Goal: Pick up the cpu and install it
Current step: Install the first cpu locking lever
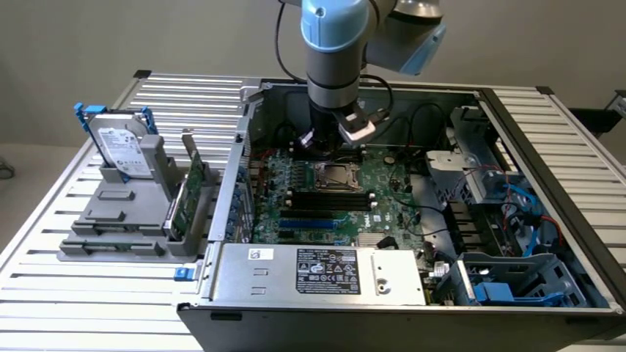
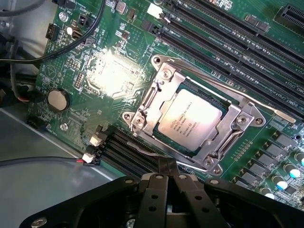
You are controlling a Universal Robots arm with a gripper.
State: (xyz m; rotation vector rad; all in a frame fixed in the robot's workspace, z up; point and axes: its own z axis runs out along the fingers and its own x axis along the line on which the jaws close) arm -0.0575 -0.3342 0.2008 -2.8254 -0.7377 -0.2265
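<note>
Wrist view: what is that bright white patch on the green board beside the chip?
In the wrist view it is glare: light reflecting off the motherboard washes out the small parts beside the socket, while the cpu shines only softly. In the exterior view the light is even, and the computer case lies in mild shadow inside.

Plain beige wall [image 1: 146,37] behind; slatted metal table [image 1: 88,308]; pale floor [image 1: 20,158]
</note>
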